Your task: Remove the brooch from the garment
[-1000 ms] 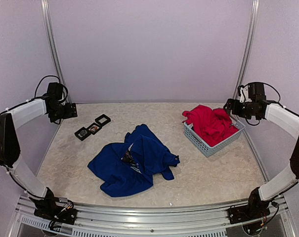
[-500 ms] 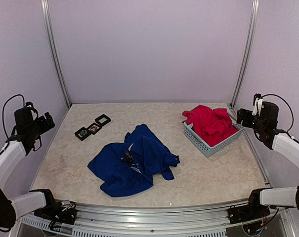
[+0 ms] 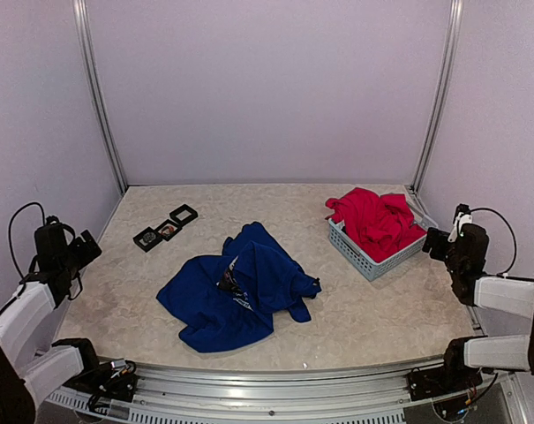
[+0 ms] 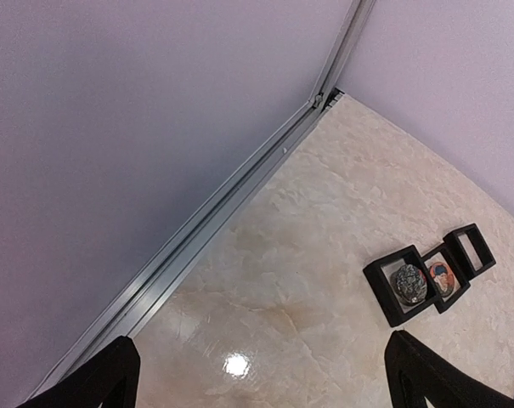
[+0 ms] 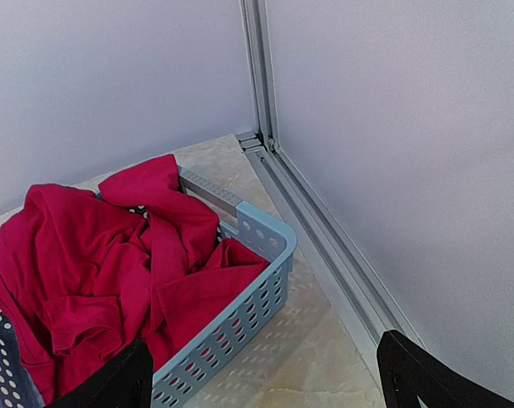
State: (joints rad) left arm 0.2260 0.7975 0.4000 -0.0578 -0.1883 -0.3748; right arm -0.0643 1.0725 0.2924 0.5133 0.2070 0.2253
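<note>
**Figure. Both arms at the table's near corners, garment untouched.** The left hand (image 3: 83, 250) and the right hand (image 3: 434, 243) hover at opposite side edges of the table (image 3: 381, 309). Both are released and hold nothing, their fingers spread wide at the bottom of each wrist view. The royal-blue T-shirt (image 3: 249, 291) lies crumpled between them, well apart from either: to the right of the left hand and to the left of the right hand. The brooch cannot be made out in any view and is presumably on or among the folds.

Ahead of the left hand stand three small black display boxes (image 4: 431, 276), two filled and one empty. Ahead of the right hand is a light-blue basket (image 5: 257, 246) holding a red garment (image 5: 112, 246).

*Risks.*
- Because the cloth is bunched, a hand descending without a sighted target may pinch fabric alone and drag the shirt.
- Pulling a brooch that is fastened, with the cloth unpinned by the other hand, could lift the whole garment or tear it.
- Neither wrist camera faces the shirt.

*Change.* One second earlier both arms were raised and extended, the left hand near the boxes and the right hand at the basket. Both have since drawn back and dropped toward the near edge. The shirt, boxes and basket have not moved.
</note>
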